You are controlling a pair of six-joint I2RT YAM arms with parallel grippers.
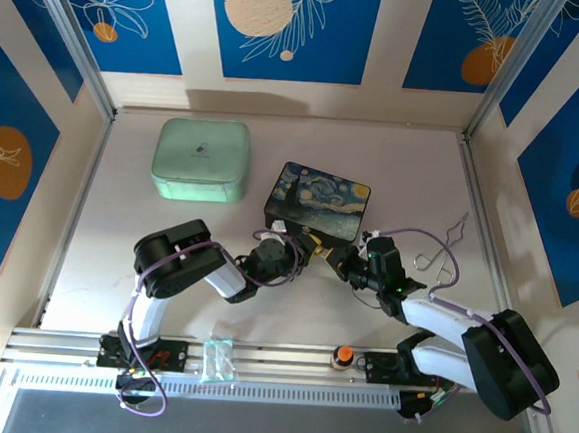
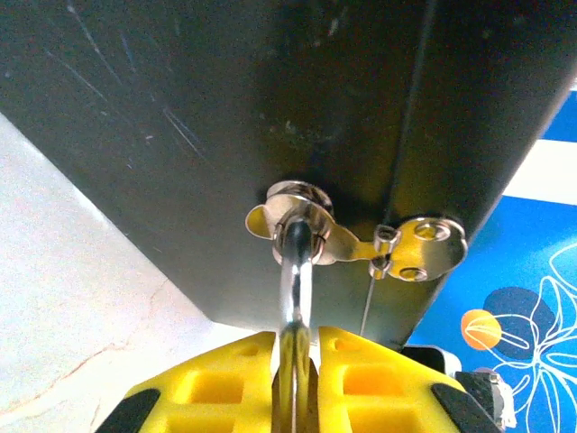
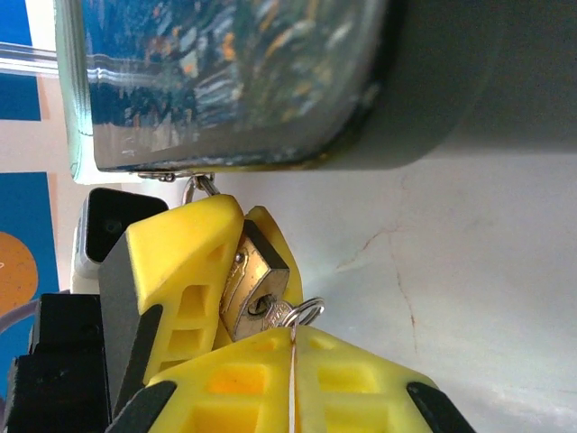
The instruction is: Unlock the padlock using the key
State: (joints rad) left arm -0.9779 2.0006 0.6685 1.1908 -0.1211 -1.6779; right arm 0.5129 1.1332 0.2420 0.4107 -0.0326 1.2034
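The brass padlock (image 3: 257,284) hangs from the hasp (image 2: 419,245) on the front of the dark painted box (image 1: 319,201). My left gripper (image 2: 296,361) is shut on the padlock, and its silver shackle (image 2: 295,271) rises from between the yellow fingers through the hasp loop. In the right wrist view the left gripper's fingers (image 3: 180,262) clamp the brass body from both sides. My right gripper (image 3: 291,361) is shut on the small silvery key (image 3: 279,313), whose tip sits in the keyhole. The key's ring (image 3: 306,311) pokes out beside it. Both grippers meet at the box's front (image 1: 322,251).
A mint-green case (image 1: 202,159) lies at the back left. A bent wire tool (image 1: 445,251) rests right of the painted box. An orange-topped knob (image 1: 342,356) and a clear plastic bag (image 1: 217,359) sit on the front rail. Patterned walls enclose the table.
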